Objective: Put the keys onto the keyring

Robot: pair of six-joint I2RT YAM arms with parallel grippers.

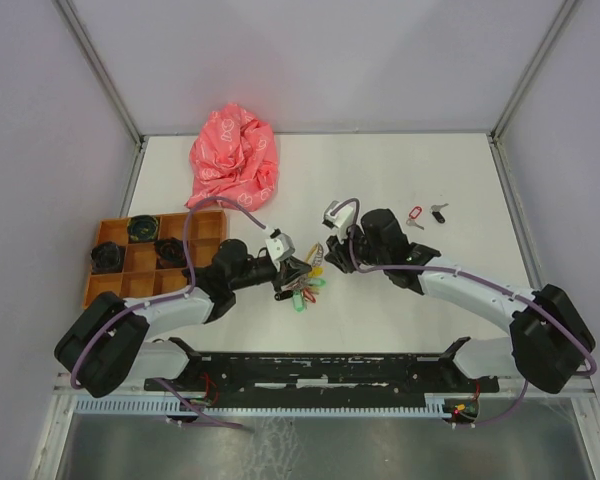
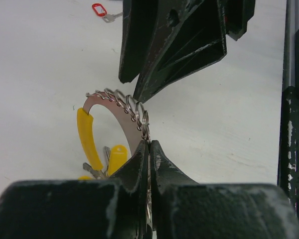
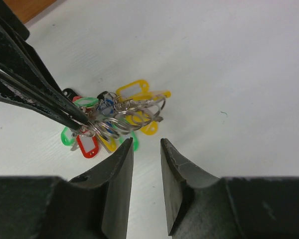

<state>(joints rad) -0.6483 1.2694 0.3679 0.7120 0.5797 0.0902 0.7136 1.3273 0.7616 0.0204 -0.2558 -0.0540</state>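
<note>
Pinching the keyring (image 2: 120,115) at the lower centre of my left wrist view, my left gripper (image 2: 149,145) has its jaws pressed together on the curved metal band, just below the row of small wire rings threaded along its edge. Yellow tags (image 2: 89,134) hang from the band on the left side. My right gripper (image 3: 146,144) sits at the bottom centre of its own view with its jaws parted and nothing between them. The keyring bunch lies just above them, near but not touching, its red, green and yellow tags fanned over the white table (image 3: 239,74). In the top view I see both grippers meet at the middle of the frame over that bunch. The keys are well apart from both my hands, right of centre and higher up: the red-headed key (image 1: 414,215) and, just beside it on the right, the black-headed key (image 1: 438,211), both flat on the table. An orange tray (image 1: 208,228) sits at mid left, and a crumpled pink cloth (image 1: 235,155) at upper centre-left.
</note>
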